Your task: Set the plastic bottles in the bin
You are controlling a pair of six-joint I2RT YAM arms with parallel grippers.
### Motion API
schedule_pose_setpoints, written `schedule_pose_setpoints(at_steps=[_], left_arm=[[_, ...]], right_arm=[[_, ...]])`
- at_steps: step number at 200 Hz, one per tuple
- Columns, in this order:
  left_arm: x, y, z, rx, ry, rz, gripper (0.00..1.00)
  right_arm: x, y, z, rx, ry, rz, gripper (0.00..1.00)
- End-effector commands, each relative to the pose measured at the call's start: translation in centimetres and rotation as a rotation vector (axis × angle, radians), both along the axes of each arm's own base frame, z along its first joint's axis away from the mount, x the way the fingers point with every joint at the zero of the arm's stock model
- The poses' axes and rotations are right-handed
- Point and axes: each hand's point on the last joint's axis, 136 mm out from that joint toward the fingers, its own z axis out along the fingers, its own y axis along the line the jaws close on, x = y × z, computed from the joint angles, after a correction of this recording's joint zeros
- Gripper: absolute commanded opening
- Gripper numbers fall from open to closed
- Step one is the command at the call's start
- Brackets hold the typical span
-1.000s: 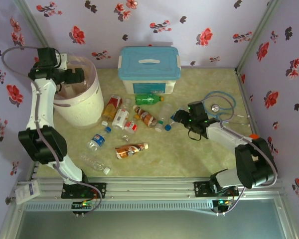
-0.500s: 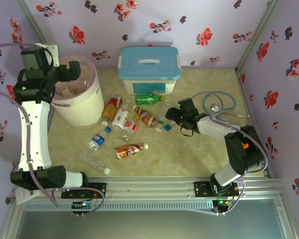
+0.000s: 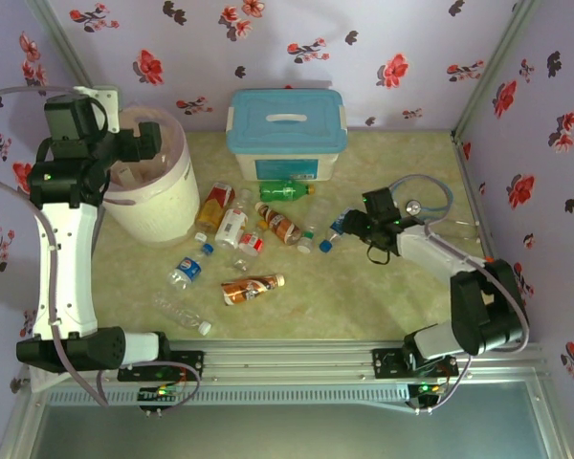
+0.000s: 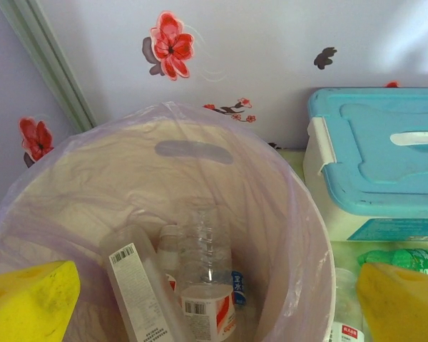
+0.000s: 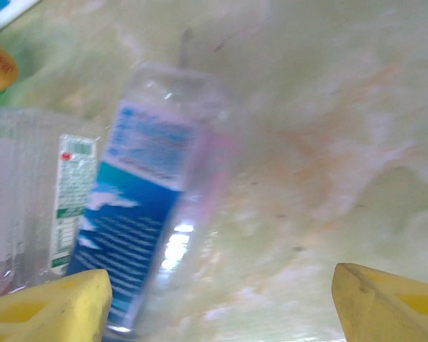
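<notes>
Right end effector (image 5: 220,276) spread wide; blue-labelled bottle (image 5: 153,192) possibly touching one finger.

About ten plastic bottles (image 3: 252,287) lie scattered on the table (image 3: 383,306), mostly just left of centre. At least three more show inside the single bin (image 3: 177,196) at 10 o'clock. One blue-lidded box (image 3: 287,120) stands at 12 o'clock, and one stethoscope (image 3: 414,207) lies at 2 o'clock.

Mostly glossy plastic
Clear, shiny bottle (image 5: 153,199) on smooth marbled table (image 5: 328,128); bin (image 3: 167,199) at ten o'clock wears thin translucent liner (image 4: 285,185).
</notes>
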Motion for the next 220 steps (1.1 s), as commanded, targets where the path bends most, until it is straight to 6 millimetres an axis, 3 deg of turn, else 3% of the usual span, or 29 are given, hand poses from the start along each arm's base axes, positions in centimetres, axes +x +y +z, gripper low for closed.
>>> schedule_pose_setpoints(at_steps=[1,19,47,65,87,123,185,220], left_arm=[[-0.9,-0.2,0.7,0.004,-0.019,0.002,1.0],[-1.0,-0.5,1.1,0.002,-0.031,-0.004,1.0],[-0.9,-0.9,1.4,-0.002,-0.043,-0.015,1.0],[-0.9,-1.2,1.4,-0.003,-0.045,-0.023,1.0],[-1.0,-1.6,1.4,0.0,-0.044,-0.036,1.0],[-1.4,-1.4,1.4,0.024,-0.045,-0.029,1.0],[-1.2,-1.4,1.6,0.034,-0.055,-0.031,1.0],[-1.0,-1.4,1.4,0.031,-0.05,-0.029,1.0]], right_arm=[[-2.2,-2.4,-0.3,-0.087,0.06,0.015,0.81],[-2.2,-1.8,1.0,-0.038,0.04,-0.003,0.85],[-1.3,0.9,2.6,0.043,-0.037,-0.024,0.86],[-0.5,2.0,2.0,0.039,-0.04,-0.045,0.84],[0.9,3.6,1.5,0.052,-0.056,-0.034,0.7],[2.4,5.4,0.9,0.022,-0.053,-0.008,0.74],[1.9,5.0,-2.9,-0.055,0.056,0.009,0.74],[0.7,2.9,-3.8,-0.135,0.116,0.041,0.74]])
